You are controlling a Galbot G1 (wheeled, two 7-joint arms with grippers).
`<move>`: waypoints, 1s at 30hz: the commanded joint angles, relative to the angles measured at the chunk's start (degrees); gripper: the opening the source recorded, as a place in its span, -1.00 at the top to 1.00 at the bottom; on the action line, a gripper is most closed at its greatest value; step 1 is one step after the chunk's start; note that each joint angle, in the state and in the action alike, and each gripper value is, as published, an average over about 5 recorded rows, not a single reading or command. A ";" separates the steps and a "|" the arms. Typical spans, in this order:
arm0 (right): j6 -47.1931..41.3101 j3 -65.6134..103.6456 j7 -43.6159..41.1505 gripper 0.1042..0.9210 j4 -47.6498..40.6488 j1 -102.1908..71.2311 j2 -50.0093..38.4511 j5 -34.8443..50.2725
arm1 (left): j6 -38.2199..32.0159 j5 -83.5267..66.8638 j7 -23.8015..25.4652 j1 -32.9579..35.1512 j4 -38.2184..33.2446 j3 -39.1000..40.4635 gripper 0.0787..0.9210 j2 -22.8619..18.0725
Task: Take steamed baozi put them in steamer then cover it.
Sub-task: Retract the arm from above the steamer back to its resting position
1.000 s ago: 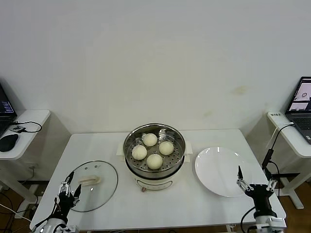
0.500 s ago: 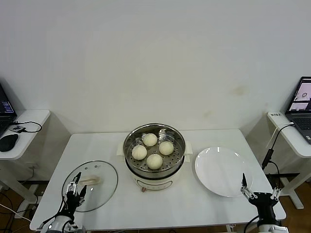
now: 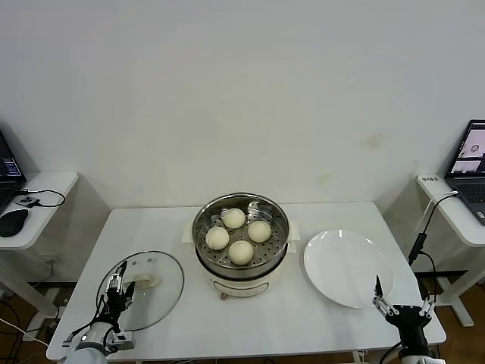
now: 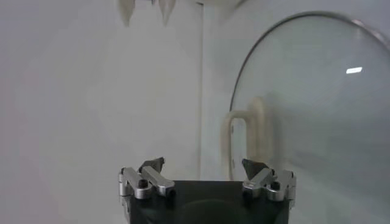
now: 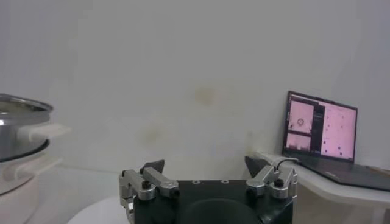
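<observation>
We see a plain white wall behind a white table [image 3: 174, 235]. In the middle of the table stands the round shiny steel steamer [image 3: 241, 262] on its white base. Four small round cream-white baozi [image 3: 241, 252] sit inside it on the steel tray with holes, close together. The steamer has no cover on it.

The round clear glass cover [image 3: 155, 292] with a metal rim lies flat on the table, to the left of the steamer. Its cream-white handle [image 3: 142, 281] points up in the middle. Our left gripper [image 3: 115, 292] is over the near left edge of the cover, just beside the handle. Its fingers [image 4: 152, 165] are wide open and hold nothing.

A flat round white plate [image 3: 345, 265] lies to the right of the steamer. Our right gripper [image 3: 402, 305] is high over the near right corner of the table, near the plate's edge. Its fingers [image 5: 153, 168] are wide open too and hold nothing.

A laptop [image 3: 471, 163] with a lit screen sits on a side desk far to the right.
</observation>
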 commanded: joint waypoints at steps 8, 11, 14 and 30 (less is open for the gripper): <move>0.18 -0.56 -0.18 -0.76 -1.12 0.11 0.19 -0.61 | 0.35 0.89 0.80 -4.91 3.66 1.23 -0.76 -0.03; 0.17 -0.64 -0.26 -0.76 -1.31 0.19 0.18 -0.65 | 0.40 0.86 1.22 -5.39 4.42 1.62 -0.67 -0.04; 0.12 -0.68 -0.35 -0.76 -1.40 0.25 0.15 -0.62 | 0.48 0.92 1.47 -5.76 5.33 2.03 -0.49 -0.13; 0.02 -1.22 -0.76 -0.76 -1.41 0.49 0.11 -0.77 | -1.58 0.38 -4.67 -4.58 5.06 0.37 0.62 -0.55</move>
